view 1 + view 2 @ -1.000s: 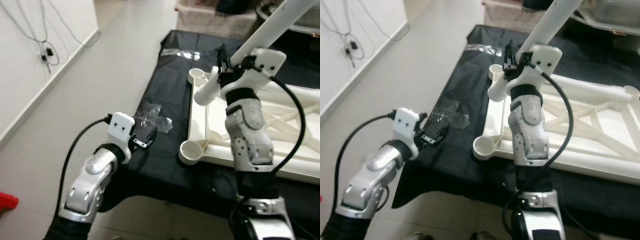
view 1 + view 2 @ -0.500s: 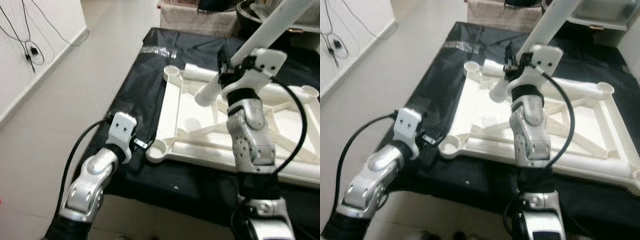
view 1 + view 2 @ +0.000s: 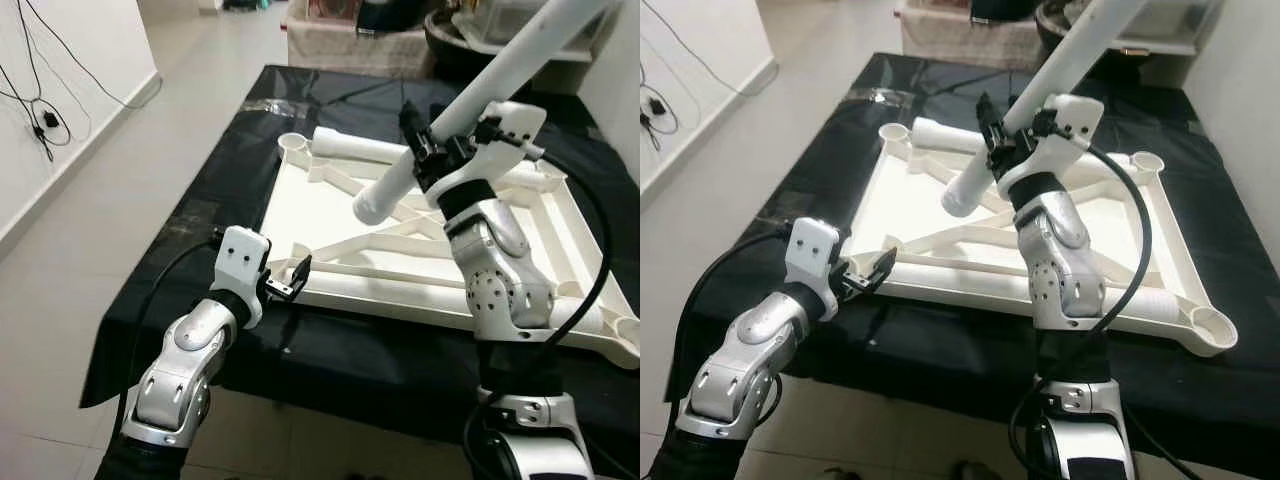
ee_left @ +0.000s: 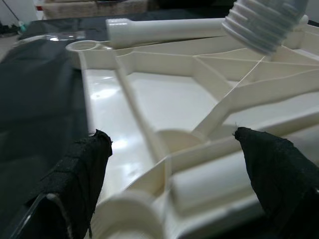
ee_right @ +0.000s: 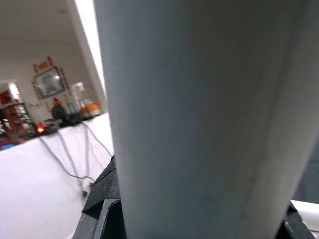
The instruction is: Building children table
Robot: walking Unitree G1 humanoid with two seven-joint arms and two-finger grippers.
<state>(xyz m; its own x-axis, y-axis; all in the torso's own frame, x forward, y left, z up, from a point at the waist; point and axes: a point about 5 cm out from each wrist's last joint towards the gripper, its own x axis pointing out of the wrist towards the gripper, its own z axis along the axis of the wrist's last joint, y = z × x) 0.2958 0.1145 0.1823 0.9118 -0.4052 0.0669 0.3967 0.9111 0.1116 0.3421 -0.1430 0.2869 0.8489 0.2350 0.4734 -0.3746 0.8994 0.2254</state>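
Black-draped table point(image 3: 180, 270) under white tabletop frame point(image 3: 330, 215), raised leg point(image 3: 480, 95) in right gripper point(image 3: 432, 150).

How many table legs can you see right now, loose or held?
2. One table leg is held by the right claw, slanting above the upturned tabletop. Another leg lies along the tabletop's far edge. Others may be hidden.

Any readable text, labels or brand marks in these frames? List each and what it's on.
None readable.
Table top, leg in the right gripper: plain white, no markings seen.
Left gripper: no label visible.
Framed wall picture and red hanging above it: too blurred to read.
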